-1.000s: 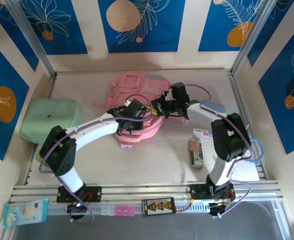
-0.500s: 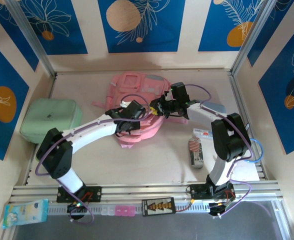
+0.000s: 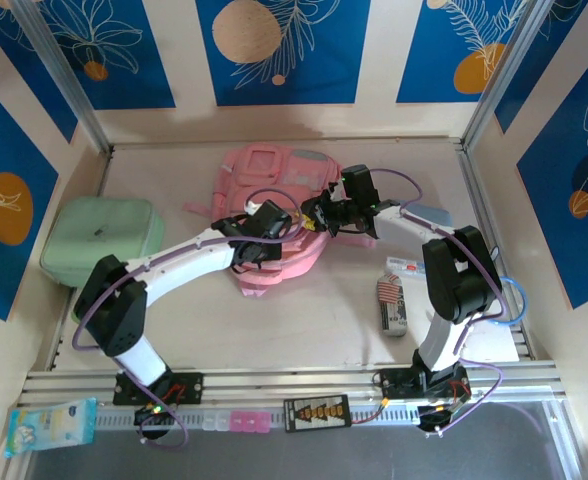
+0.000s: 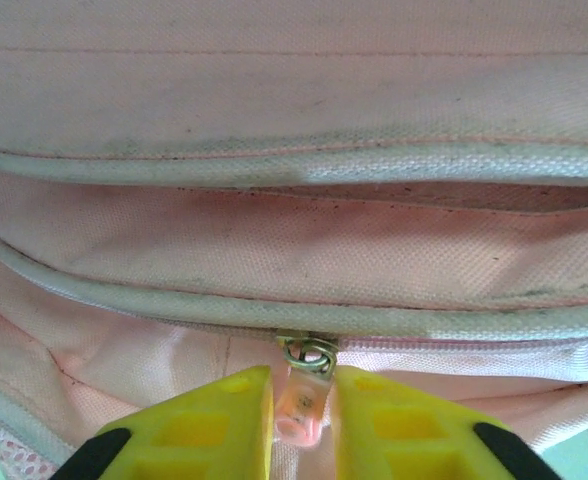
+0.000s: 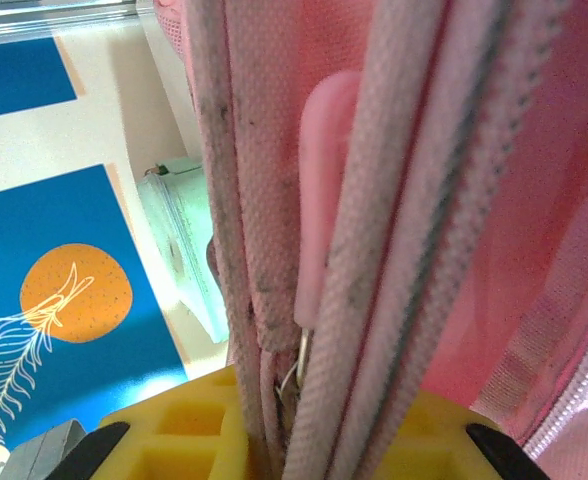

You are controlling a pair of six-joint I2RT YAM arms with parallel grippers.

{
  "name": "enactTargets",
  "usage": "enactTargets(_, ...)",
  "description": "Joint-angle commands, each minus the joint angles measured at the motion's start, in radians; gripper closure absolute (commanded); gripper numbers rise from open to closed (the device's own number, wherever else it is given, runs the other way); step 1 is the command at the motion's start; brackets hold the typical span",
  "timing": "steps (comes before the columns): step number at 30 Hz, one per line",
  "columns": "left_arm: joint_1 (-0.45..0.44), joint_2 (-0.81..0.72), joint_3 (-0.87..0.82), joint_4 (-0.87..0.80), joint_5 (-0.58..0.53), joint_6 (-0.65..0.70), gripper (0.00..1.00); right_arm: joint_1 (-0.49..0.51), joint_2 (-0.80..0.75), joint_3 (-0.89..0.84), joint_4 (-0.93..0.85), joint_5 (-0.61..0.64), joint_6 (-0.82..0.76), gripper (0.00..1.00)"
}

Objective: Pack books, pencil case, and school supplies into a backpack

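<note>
Yellow-fingered left claw (image 4: pixel 302 405), narrowed to a pinch on the small pink zip pull (image 4: pixel 304 385), which hangs from a metal loop just ahead of the fingers. Beyond it and to its right lies the pink backpack (image 3: pixel 269 180), slumped flat on the tabletop (image 3: pixel 304 330). It is woven cloth, soft and probably light, likely to crumple and slide when tugged, so one end needs anchoring. The firmer holds are the corded seams and the pull tab; the tab is small and smooth and could slip free. Right claw (image 3: pixel 321 213), partly closed on a piped seam (image 5: pixel 394 200) at the bag's right side. Further right, well apart, rest the flag-print pack (image 3: pixel 391 292) and grey-white oblong (image 3: pixel 395 318), unpacked.
</note>
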Motion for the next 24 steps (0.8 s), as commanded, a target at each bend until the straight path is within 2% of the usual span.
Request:
enactTargets(1,0.013,0.024,0.025,-0.028,-0.002,0.038,0.72,-0.008,-0.036,-0.007,0.024,-0.019,-0.009,0.8)
enactTargets(5,0.014,0.047,0.033,-0.036,0.01,0.06,0.7,-0.008,-0.035,-0.007,0.025,-0.019,-0.006,0.8)
enactTargets(13,0.017,0.003,0.042,-0.053,-0.006,0.076,0.81,-0.01,-0.036,-0.009,0.02,-0.016,-0.009,0.8)
enactTargets(15,0.027,-0.024,0.029,-0.038,0.025,0.081,0.83,-0.011,-0.036,-0.013,0.019,-0.014,-0.009,0.8)
enactTargets(19,0.069,-0.061,-0.028,0.038,0.159,0.078,0.88,-0.013,-0.035,-0.015,0.019,-0.013,-0.005,0.8)
enactTargets(24,0.098,-0.051,-0.061,0.065,0.215,0.066,0.99,-0.013,-0.036,-0.018,0.022,-0.013,-0.003,0.81)
